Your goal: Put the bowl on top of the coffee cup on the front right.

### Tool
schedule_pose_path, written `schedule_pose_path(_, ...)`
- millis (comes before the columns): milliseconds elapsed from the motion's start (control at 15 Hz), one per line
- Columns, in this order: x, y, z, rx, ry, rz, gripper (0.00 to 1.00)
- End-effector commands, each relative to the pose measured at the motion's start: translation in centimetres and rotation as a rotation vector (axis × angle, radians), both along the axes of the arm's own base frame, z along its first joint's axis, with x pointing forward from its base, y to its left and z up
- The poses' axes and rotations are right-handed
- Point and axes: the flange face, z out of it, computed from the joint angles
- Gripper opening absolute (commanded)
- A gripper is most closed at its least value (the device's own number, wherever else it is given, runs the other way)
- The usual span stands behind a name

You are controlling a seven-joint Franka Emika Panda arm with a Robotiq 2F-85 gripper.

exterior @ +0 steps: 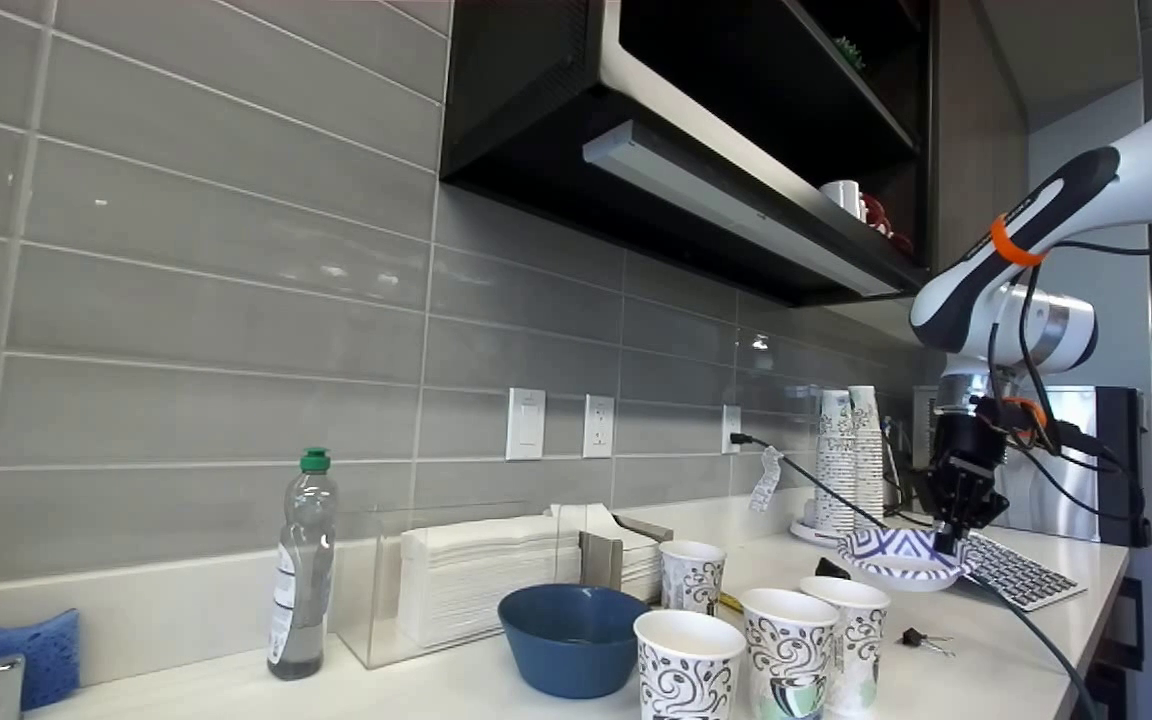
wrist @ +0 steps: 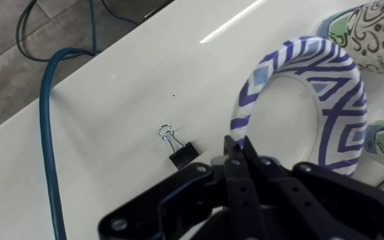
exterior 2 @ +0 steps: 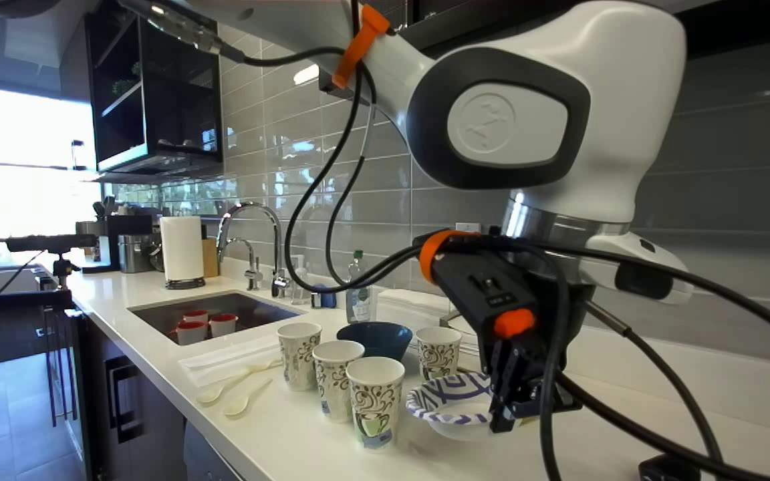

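The white bowl with a dark blue pattern (exterior: 896,573) shows in both exterior views (exterior 2: 448,409) and in the wrist view (wrist: 283,116). My gripper (exterior: 948,545) is shut on the bowl's rim, one finger inside and one outside, also in an exterior view (exterior 2: 506,417) and the wrist view (wrist: 241,143). The bowl appears raised above the counter, slightly tilted. Several alike white paper coffee cups stand upright. The one nearest the bowl on the open-edge side (exterior 2: 376,404) also shows in an exterior view (exterior: 856,640) and the wrist view (wrist: 368,36), beside the bowl, apart from it.
Another cup (exterior: 691,665), a middle cup (exterior: 789,645) and a wall-side cup (exterior 2: 438,351) surround a plain blue bowl (exterior: 574,645). A binder clip (wrist: 183,155) lies near the gripper. A keyboard (exterior: 1021,570), a cable (wrist: 47,133) and tall cup stacks (exterior: 836,460) are close by.
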Motion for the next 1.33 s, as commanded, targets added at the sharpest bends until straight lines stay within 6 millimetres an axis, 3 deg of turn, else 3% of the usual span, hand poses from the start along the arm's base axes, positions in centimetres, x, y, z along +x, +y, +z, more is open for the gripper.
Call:
schedule_pose_path(0, 0.0, 0.0, 0.3, 0.001, -0.002, 0.001, 0.03)
schedule_pose_path(200, 0.0, 0.0, 0.2, 0.002, -0.002, 0.001, 0.01)
schedule_pose_path(933, -3.7, 7.0, 7.2, 0.172, -0.015, 0.267, 0.01)
schedule_pose_path(1267, -3.4, 10.6, 6.7, 0.214, -0.011, 0.377, 0.01)
